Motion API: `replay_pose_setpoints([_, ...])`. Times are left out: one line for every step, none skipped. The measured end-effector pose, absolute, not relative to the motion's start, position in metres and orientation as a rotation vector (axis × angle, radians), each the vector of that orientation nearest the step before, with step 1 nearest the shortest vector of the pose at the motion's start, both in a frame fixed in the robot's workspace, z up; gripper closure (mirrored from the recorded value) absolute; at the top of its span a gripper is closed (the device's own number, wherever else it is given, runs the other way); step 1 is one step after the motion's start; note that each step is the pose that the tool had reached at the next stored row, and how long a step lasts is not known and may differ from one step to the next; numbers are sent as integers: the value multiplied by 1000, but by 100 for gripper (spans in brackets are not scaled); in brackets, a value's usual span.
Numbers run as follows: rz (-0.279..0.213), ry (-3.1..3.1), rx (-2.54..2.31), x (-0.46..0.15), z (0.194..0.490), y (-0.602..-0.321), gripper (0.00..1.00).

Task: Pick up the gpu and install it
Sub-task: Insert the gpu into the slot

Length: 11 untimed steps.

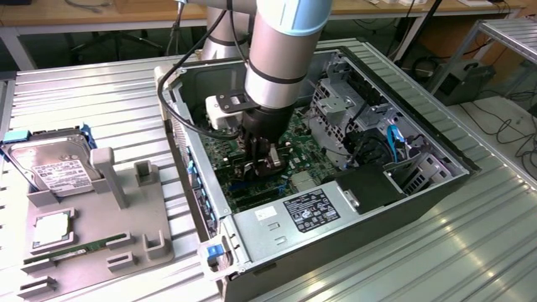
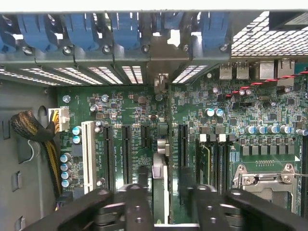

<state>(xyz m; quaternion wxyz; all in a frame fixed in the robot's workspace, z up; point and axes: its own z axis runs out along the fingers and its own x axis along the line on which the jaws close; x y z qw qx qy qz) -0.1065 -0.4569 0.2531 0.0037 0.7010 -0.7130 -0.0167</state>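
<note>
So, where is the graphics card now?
In the wrist view the graphics card stands on edge in a motherboard slot, between the fingers, inside the case.

The arm (image 1: 281,56) runs off the exterior view's top edge. The gripper (image 1: 266,157) hides most of the gpu (image 2: 161,185), which seems seated edge-on between its fingers (image 2: 137,204).

The gpu (image 2: 160,185) is standing on edge on the green motherboard (image 2: 139,130), seen edge-on as a thin card with a grey metallic upper edge. It is sitting in line with the long black expansion slots, between two of them, its far end reaching toward the slotted rear brackets of the computer case (image 1: 251,220).
</note>
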Motion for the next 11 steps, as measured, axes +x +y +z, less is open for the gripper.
replay_pose_setpoints([-52,-2235,2197,-106,253,-457,54])
replay_pose_setpoints([-52,-2235,2197,-106,253,-457,54])
replay_pose_setpoints([-52,-2235,2197,-106,253,-457,54])
replay_pose_setpoints([-52,-2234,2197,-107,254,-457,54])
replay_pose_setpoints([-52,-2235,2197,-106,256,-457,54])
replay_pose_setpoints([-52,-2235,2197,-106,259,-457,54])
replay_pose_setpoints([-52,-2235,2197,-106,261,-457,54])
replay_pose_setpoints([-52,-2235,2197,-106,264,-457,54])
replay_pose_setpoints([-52,-2235,2197,-106,267,-457,54])
replay_pose_setpoints([-52,-2235,2197,-107,269,-457,54])
replay_pose_setpoints([-52,-2235,2197,-106,272,-457,54])
